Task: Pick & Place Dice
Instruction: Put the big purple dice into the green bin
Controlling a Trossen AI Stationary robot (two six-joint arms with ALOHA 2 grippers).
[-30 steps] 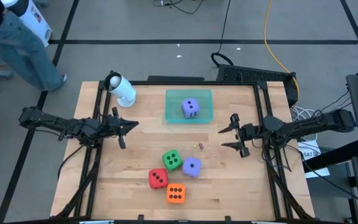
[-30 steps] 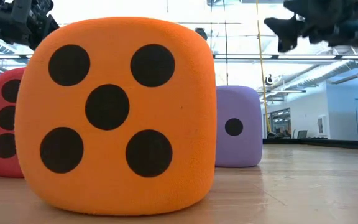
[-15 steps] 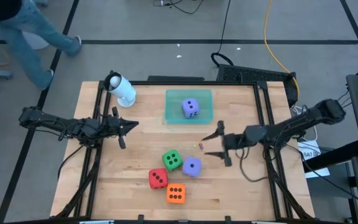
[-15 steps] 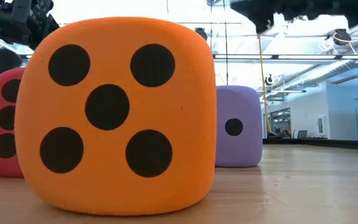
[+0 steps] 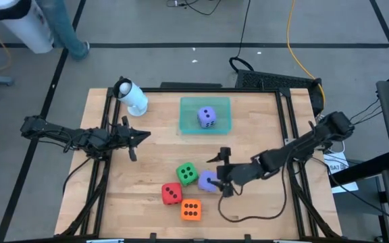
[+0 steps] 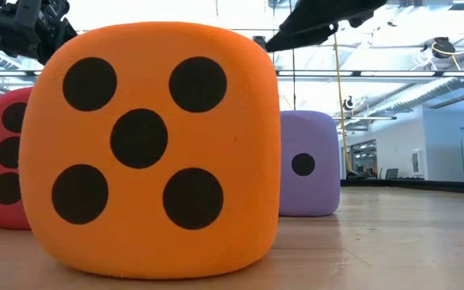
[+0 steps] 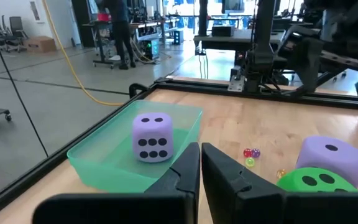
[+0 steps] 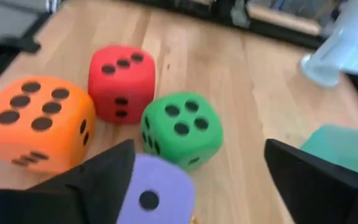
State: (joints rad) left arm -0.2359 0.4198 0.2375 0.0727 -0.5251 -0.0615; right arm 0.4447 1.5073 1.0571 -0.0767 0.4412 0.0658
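Four dice sit on the wooden table in a cluster: green (image 5: 187, 173), red (image 5: 171, 194), orange (image 5: 191, 210) and a light purple die (image 5: 208, 181). A second purple die (image 5: 206, 117) rests in the teal tray (image 5: 188, 108). My right gripper (image 5: 219, 175) is open, well above and just right of the table's purple die (image 8: 154, 193), with one finger toward the far side and one toward the near side of it. Neither finger touches it. My left gripper (image 5: 139, 138) waits shut at the table's left side.
A white cylinder-shaped object (image 5: 132, 96) lies near the table's far left corner. Tiny coloured beads (image 7: 250, 154) lie between tray and dice. A black frame rims the table. Bare wood stretches along the right and near right. The orange die (image 6: 147, 149) fills the low view.
My right gripper has travelled from the table's right side toward the left and the near edge, staying open, and is still well above the purple die on the table. The dice have not moved. A person beyond the far left corner has walked on.
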